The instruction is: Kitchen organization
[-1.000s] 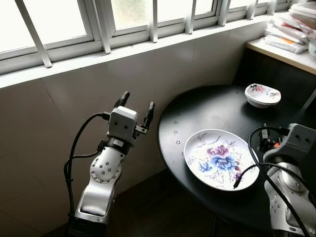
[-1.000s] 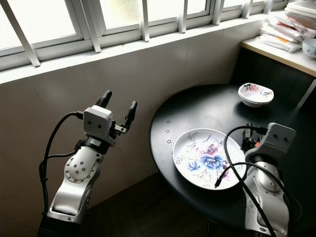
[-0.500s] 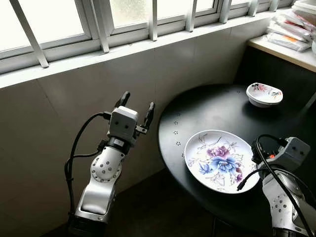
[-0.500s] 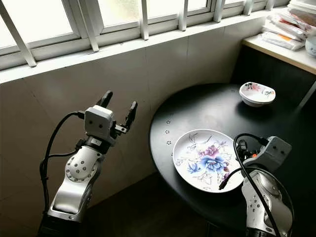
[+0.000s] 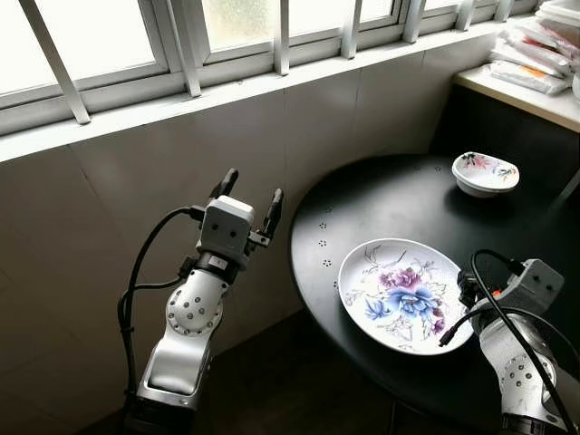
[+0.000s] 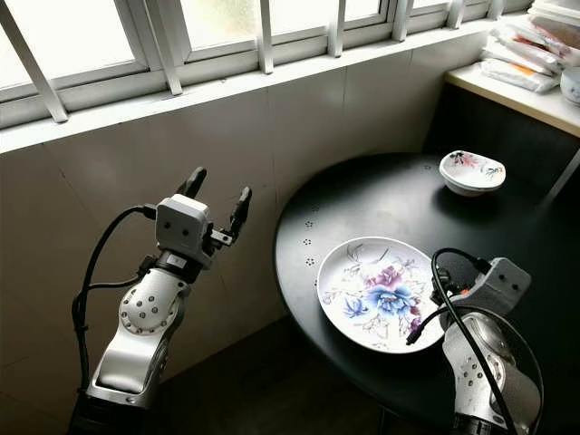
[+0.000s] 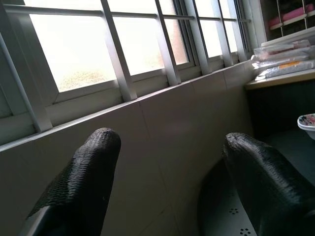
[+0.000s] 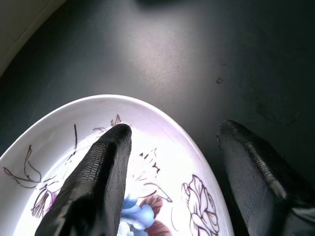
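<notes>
A large white plate [image 5: 403, 292] with blue and purple flowers lies on the near part of a round black table [image 5: 381, 199]. A small flowered bowl [image 5: 484, 172] stands at the table's far side. My right gripper [image 8: 174, 129] is open at the plate's right edge. In the right wrist view, one finger [image 8: 106, 177] hangs over the plate's inside and the other finger [image 8: 256, 167] over the dark tabletop, with the rim between them. My left gripper [image 5: 252, 190] is raised and open off the table's left, in front of the tiled wall, holding nothing.
A barred window with a white sill [image 5: 272, 82] runs along the back wall. A light counter at the far right carries stacked packets [image 5: 526, 63]. Dark floor [image 5: 299, 390] lies between the wall and the table's near edge.
My right arm has dropped lower and moved in to the plate's right edge. The left arm has stayed put.
</notes>
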{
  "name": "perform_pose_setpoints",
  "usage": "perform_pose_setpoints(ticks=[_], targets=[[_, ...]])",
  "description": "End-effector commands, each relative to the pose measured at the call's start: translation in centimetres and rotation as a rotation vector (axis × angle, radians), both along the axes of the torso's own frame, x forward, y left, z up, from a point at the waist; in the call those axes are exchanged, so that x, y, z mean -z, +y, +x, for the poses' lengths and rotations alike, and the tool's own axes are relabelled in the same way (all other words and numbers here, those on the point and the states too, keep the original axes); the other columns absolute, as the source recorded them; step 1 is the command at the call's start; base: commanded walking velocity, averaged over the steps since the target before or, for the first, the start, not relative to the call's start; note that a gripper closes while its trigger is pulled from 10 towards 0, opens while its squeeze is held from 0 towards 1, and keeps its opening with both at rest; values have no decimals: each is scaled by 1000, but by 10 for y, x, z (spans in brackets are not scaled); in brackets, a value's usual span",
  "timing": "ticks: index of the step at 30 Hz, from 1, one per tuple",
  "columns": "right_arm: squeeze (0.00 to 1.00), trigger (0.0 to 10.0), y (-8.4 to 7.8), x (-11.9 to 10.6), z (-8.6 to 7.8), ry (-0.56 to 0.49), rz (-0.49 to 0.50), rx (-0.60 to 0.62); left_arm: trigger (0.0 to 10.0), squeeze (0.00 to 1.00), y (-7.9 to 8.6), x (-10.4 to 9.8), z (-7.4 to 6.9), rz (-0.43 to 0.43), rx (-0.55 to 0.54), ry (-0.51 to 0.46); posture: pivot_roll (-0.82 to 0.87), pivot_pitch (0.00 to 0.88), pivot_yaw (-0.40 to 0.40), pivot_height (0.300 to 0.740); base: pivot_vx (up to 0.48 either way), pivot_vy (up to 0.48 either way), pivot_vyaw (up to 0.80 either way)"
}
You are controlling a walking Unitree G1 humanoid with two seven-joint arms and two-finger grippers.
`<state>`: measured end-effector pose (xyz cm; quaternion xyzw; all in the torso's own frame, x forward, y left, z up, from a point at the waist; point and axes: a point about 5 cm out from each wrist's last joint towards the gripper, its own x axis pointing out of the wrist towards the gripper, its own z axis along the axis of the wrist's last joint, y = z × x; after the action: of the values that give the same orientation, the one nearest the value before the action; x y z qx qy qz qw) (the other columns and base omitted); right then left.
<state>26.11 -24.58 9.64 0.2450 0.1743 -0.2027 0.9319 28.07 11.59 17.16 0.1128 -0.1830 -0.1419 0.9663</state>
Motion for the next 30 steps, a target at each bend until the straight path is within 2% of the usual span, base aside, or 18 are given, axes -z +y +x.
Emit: perform_pose_setpoints(ticks=[1, 4, 12, 16, 21, 22, 23, 30], targets=[[1000, 10000, -1, -5, -1, -23, -38, -8, 10000, 0, 3, 1, 1, 15, -14, 9, -23, 0, -11, 740, 0, 0, 0], [1000, 10000, -2, -11, -1, -54, -46, -15, 10000, 0, 3, 2, 1, 16, -17, 10, -23, 0, -11, 740, 0, 0, 0], [1000, 10000, -4, -13, 0, -56, -67, -5, 10000, 0, 2, 2, 2, 16, -17, 11, -27, 0, -13, 740, 0, 0, 0], [1000, 10000, 2, -8, 0, -47, -3, -36, 10000, 0, 3, 3, 1, 18, -21, 12, -23, 0, -16, 740, 0, 0, 0], [1000, 10000, 1, 0, -2, 1, 68, 7, 10000, 0, 3, 3, 1, 21, -21, 15, -24, 0, -15, 740, 0, 0, 0], [545, 10000, 0, 2, -2, 6, 102, 24, 10000, 0, 3, 3, 1, 22, -21, 16, -24, 0, -15, 740, 0, 0, 0], [0, 10000, 0, 3, -2, 8, 122, 31, 10000, 0, 3, 3, 1, 23, -21, 16, -24, 0, -13, 740, 0, 0, 0], [0, 10000, -1, 2, -1, 15, 100, 27, 10000, 0, 3, 2, 2, 25, -21, 16, -26, 0, -11, 740, 0, 0, 0]])
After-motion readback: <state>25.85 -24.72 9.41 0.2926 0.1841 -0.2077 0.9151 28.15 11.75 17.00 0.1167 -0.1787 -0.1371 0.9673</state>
